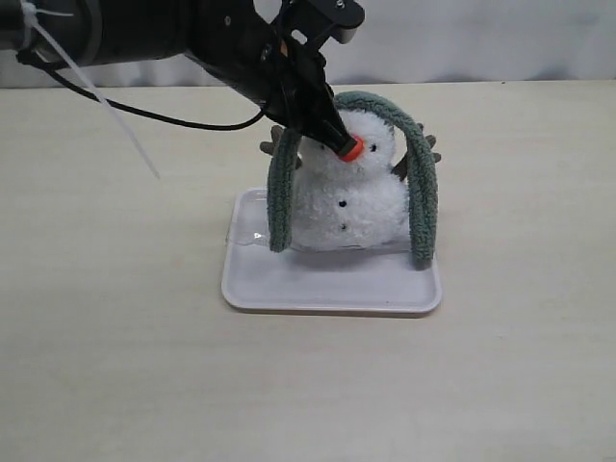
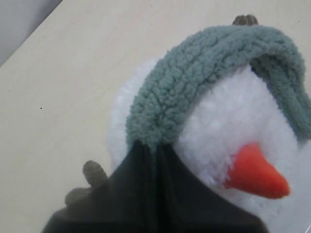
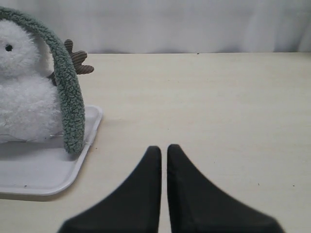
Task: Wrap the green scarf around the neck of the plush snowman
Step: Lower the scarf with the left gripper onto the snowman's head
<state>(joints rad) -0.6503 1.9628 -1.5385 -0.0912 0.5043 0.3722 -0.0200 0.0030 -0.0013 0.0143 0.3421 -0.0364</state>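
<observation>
The white plush snowman [image 1: 351,197] stands on a white tray [image 1: 327,289], orange nose [image 1: 349,149] forward. The green scarf [image 1: 423,192] arches over the top of its head, and both ends hang down to the tray beside the body. The neck [image 1: 377,171] is bare. My left gripper [image 1: 322,130] is at the head's left side, shut on the green scarf [image 2: 204,63] where it bends down. In the right wrist view my right gripper [image 3: 164,148] is shut with nothing in it, over the table beside the tray [image 3: 43,174], apart from the snowman [image 3: 24,97].
The light wooden table [image 1: 520,366] runs round the tray on all sides. A black cable [image 1: 173,120] and a white tie trail from the left arm over the back left. A pale wall borders the table's far edge. Brown twig arms [image 1: 428,144] stick out behind the scarf.
</observation>
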